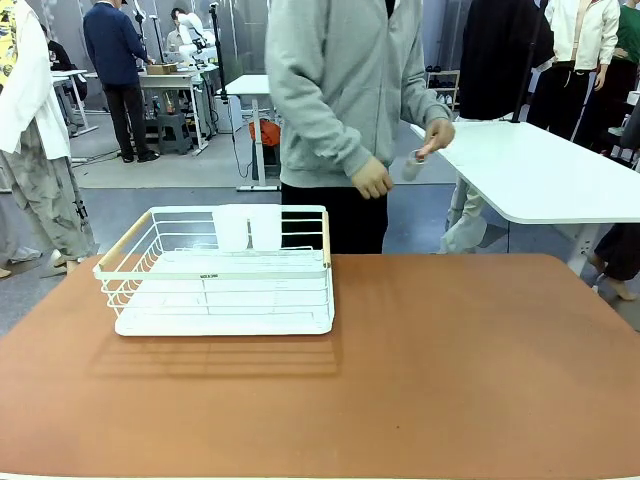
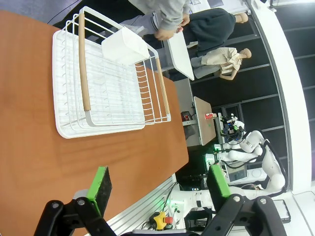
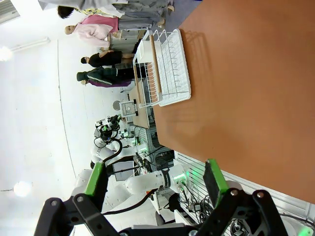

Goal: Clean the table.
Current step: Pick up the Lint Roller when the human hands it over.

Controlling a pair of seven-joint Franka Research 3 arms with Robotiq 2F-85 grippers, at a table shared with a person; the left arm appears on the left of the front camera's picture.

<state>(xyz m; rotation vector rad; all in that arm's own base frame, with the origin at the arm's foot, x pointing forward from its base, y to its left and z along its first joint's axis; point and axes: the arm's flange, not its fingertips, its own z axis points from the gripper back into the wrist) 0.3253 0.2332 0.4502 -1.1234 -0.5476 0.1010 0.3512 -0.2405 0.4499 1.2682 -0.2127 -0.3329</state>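
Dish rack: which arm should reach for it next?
Left, likely: the dish rack sits on the left half of the table, close ahead of the open left gripper; from the right gripper it lies farther off.

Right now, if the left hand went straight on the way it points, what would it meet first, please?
Probably the bare table top just beside the white wire rack, though depth is unclear.

I see my right gripper (image 3: 153, 173) with its green pads (image 3: 94, 179) spread wide, nothing between them; the reddish-brown table (image 3: 246, 98) stretches ahead, mostly beyond the picture-right finger; a white wire rack (image 3: 170, 69) sits on it, far past the fingertips.
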